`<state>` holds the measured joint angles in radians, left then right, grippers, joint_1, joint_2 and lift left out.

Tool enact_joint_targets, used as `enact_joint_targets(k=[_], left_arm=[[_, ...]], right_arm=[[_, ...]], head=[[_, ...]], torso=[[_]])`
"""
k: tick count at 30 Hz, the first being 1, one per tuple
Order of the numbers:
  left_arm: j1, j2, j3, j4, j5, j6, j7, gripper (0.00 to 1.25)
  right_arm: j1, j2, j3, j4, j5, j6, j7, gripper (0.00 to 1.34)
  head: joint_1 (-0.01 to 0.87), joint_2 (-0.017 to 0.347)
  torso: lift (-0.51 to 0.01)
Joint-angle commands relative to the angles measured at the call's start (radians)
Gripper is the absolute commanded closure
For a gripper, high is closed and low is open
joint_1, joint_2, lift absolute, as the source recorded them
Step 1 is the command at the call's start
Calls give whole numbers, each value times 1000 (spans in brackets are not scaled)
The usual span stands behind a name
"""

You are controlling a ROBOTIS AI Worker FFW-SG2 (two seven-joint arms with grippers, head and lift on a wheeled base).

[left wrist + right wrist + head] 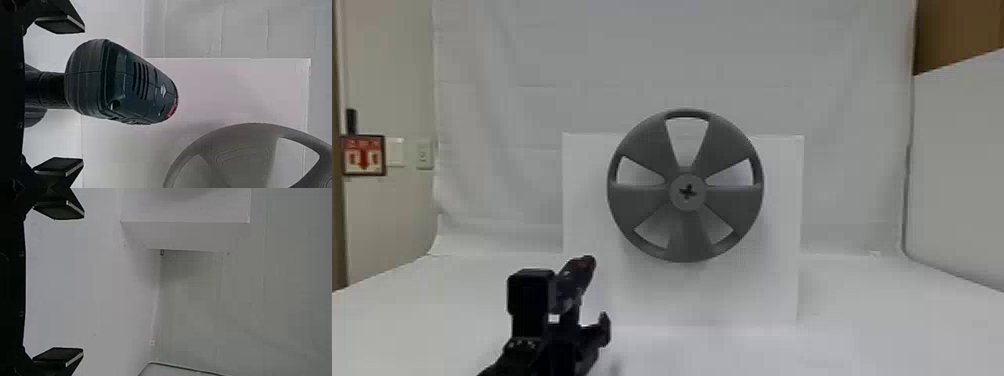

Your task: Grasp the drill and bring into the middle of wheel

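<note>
black and hard-edged, my left pincer [83, 95] stands at the lower left of the head view, its flat fingers [58, 23] spread wide. the dark handle [53, 89] of the drill [129, 86] sits between them, with clear gaps on both sides in the left wrist view, so i judge i'm letting go of it. the drill is upright, left of the wheel [639, 195] and lower; its base is hidden, so i can't tell whether it rests on the matte white worktop [407, 320]. its shell is rounded and tapering, ridged at the back, slotted along the side, with a bit of red towards the front.

rightwards, the grey wheel hangs before a smooth white panel [587, 210], broad spokes round five wedge-shaped openings, a cross-shaped recess in its hub [688, 192]. backing my left pincer away from the drill is left. behind, white cloth [532, 60] falls in soft creases. my right pincer [83, 283] has its fingers well apart, nothing between them.
</note>
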<state>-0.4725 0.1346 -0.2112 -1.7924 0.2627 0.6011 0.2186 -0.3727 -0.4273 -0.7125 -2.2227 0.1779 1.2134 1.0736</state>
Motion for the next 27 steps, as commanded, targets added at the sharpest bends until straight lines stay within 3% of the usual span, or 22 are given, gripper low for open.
enact_joint_targets(k=[1, 4, 8, 11, 15, 27], left_arm=[[0, -1, 15, 2, -14, -3, -28, 64], [3, -3, 38, 5, -34, -9, -91, 64], [12, -21, 108, 27, -63, -35, -258, 64], [22, -24, 144, 33, -83, -55, -331, 64], [18, -27, 199, 45, -146, -58, -484, 62], [8, -6, 335, 71, -197, -52, -757, 62]], right_arm=[[0, 1, 1, 2, 0, 0, 0, 79], [0, 1, 2, 2, 0, 0, 0, 79], [0, 1, 4, 3, 0, 0, 0, 79], [0, 2, 2, 3, 0, 0, 0, 79], [2, 4, -1, 3, 0, 0, 0, 79], [5, 4, -4, 3, 0, 0, 0, 79]], head=[[54, 31], [54, 31], [54, 31], [54, 31], [54, 31], [54, 31]], torso=[[-403], [-403], [-403], [-403], [-403], [-403]])
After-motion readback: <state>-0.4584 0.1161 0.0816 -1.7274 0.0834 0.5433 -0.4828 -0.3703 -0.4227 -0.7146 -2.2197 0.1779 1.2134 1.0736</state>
